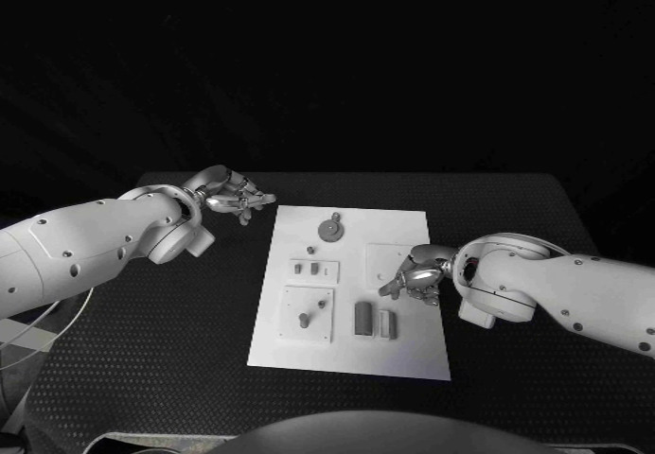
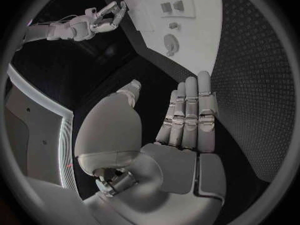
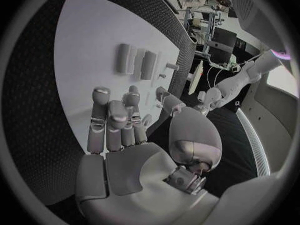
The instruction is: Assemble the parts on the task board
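The white task board (image 1: 410, 227) lies in the middle of the black table. On it sit grey parts: a round piece (image 1: 330, 227) at the far end, two small pieces (image 1: 312, 270), a peg plate (image 1: 309, 314) and two upright blocks (image 1: 374, 321). My left hand (image 1: 232, 197) hovers over the table off the board's far left corner, with its fingers (image 2: 190, 115) straight and nothing in it. My right hand (image 1: 415, 277) is at the board's right edge beside a square recess (image 1: 386, 257). Its fingers (image 3: 115, 117) bend down toward the board (image 3: 87, 45), and I see nothing between them.
Black textured table (image 1: 164, 322) surrounds the board on all sides, with wide room to its left and right. The left wrist view shows the board (image 2: 203, 40), the round piece (image 2: 171, 44) and my right hand (image 2: 103, 19) beyond it.
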Robot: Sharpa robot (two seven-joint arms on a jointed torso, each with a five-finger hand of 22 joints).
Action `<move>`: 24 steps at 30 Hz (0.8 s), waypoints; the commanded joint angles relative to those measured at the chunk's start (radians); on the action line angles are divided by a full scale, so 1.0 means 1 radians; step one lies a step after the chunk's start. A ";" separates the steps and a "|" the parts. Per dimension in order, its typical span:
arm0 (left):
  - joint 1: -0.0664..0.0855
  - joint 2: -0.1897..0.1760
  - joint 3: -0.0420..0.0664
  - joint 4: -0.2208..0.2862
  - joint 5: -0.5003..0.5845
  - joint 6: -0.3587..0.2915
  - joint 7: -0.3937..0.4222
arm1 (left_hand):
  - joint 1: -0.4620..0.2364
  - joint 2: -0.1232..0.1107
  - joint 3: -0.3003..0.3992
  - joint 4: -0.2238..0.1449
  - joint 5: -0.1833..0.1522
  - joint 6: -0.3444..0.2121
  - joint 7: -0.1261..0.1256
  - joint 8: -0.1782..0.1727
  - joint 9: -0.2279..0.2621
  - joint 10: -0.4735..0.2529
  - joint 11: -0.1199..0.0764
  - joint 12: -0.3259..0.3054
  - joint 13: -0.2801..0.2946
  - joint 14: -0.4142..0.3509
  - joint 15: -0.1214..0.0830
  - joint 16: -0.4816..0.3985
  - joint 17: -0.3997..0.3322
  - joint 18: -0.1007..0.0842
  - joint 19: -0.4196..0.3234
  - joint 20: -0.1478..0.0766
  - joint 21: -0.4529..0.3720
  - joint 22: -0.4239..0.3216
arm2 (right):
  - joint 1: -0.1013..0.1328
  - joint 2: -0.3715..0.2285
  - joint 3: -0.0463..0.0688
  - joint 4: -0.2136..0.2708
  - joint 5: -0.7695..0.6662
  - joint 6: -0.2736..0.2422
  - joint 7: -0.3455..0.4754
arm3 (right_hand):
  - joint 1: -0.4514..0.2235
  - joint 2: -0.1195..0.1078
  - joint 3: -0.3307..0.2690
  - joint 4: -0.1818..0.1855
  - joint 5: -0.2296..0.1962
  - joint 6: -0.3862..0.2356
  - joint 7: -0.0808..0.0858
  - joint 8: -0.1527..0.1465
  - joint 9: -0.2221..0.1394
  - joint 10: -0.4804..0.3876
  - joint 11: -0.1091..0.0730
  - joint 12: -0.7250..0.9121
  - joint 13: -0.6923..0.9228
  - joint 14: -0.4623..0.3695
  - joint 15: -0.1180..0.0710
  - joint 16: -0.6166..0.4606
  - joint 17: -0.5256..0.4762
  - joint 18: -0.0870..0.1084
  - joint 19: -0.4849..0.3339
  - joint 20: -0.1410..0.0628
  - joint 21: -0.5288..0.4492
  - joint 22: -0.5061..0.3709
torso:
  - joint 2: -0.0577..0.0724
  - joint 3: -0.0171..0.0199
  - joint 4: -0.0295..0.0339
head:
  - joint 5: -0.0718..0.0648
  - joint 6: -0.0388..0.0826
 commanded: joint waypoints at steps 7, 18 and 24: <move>0.001 0.000 0.000 0.003 0.007 0.008 0.005 | 0.001 0.009 -0.007 0.002 0.000 -0.003 -0.003 0.003 -0.001 0.001 -0.002 0.004 0.001 0.005 0.000 -0.005 0.002 0.065 0.007 0.001 -0.006 0.000 | 0.000 -0.014 -0.002 -0.017 -0.035 0.138 -0.074 | -0.010 0.079 -0.013 -0.012 -0.002 0.034 -0.005 0.016 0.008 0.025 -0.004 0.007 -0.007 0.011 -0.006 0.000 -0.001 0.027 0.004 0.007 0.009 0.018 | 0.000 -0.0001 -0.0012 | -0.004 -0.001; 0.001 -0.001 0.000 0.005 0.007 0.008 0.004 | 0.002 0.010 -0.008 0.002 0.000 -0.002 -0.003 0.004 -0.001 0.002 -0.003 0.004 0.002 0.006 0.000 -0.005 0.002 0.065 0.008 0.001 -0.006 0.000 | 0.000 0.001 -0.033 -0.026 -0.027 0.145 -0.086 | -0.031 0.115 -0.031 -0.042 -0.002 0.041 -0.007 0.010 0.005 0.043 -0.006 -0.005 -0.024 0.013 -0.007 0.003 -0.002 0.030 -0.003 0.016 0.014 0.021 | 0.001 -0.0005 0.0007 | -0.007 -0.003; 0.001 -0.002 0.000 0.006 0.007 0.008 0.003 | 0.002 0.011 -0.009 0.002 0.000 -0.002 -0.004 0.004 -0.001 0.002 -0.003 0.004 0.002 0.006 0.000 -0.005 0.003 0.065 0.008 0.001 -0.007 0.000 | -0.014 0.028 -0.042 -0.030 -0.035 0.138 -0.086 | -0.041 0.110 -0.034 -0.042 -0.002 0.043 -0.008 0.009 0.005 0.045 -0.007 -0.005 -0.026 0.014 -0.008 0.004 -0.001 0.030 -0.003 0.016 0.015 0.020 | 0.001 -0.0005 0.0015 | -0.006 -0.005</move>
